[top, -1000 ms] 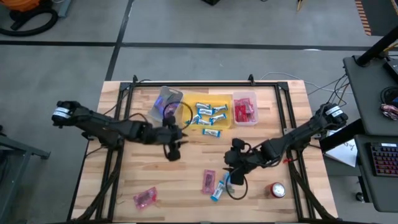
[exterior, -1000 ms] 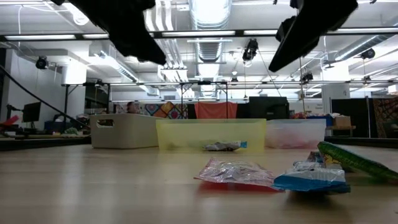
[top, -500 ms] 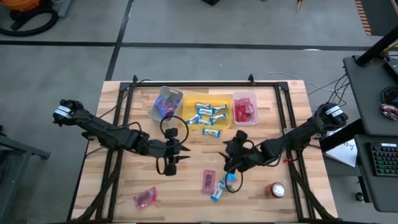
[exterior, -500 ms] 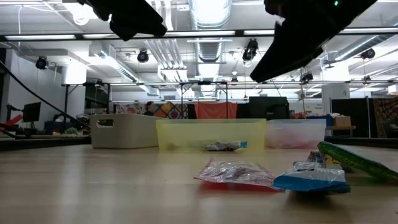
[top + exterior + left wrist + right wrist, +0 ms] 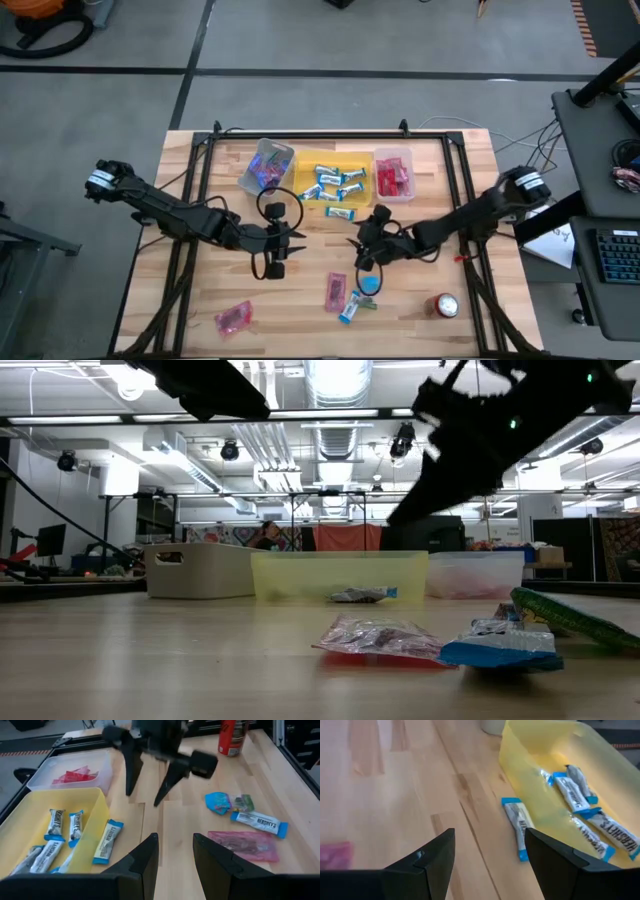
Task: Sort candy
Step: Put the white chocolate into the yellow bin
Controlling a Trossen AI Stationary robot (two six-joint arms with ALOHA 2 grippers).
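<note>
The right gripper (image 5: 362, 246) hangs over the middle of the surface (image 5: 310, 300) with its fingers (image 5: 432, 857) wide apart and empty. Just ahead of them a blue-and-white candy (image 5: 516, 827) lies on the wood against the outer wall of the yellow tray (image 5: 555, 750), so the spread probably readies a grab to lift that stray into the tray with its like.

The left gripper (image 5: 278, 243) faces it from the other side, its fingers (image 5: 145, 860) partly apart with nothing between them. It seems to wait. The same stray bar (image 5: 106, 840) sits just past its fingertips, beside the tray's edge.

Sorting is partly done. Blue-and-white bars fill the yellow tray, red pieces (image 5: 392, 178) lie in the clear tray (image 5: 393, 154), and purple ones (image 5: 266, 168) in the third bin (image 5: 252, 178). Unsorted candy lies behind the right fingers: a pink piece (image 5: 335, 291), a blue bar (image 5: 351, 307), a round blue piece (image 5: 370, 284), and a pink one (image 5: 232, 318) well apart near the front edge. A can (image 5: 444, 305) stands aside.
</note>
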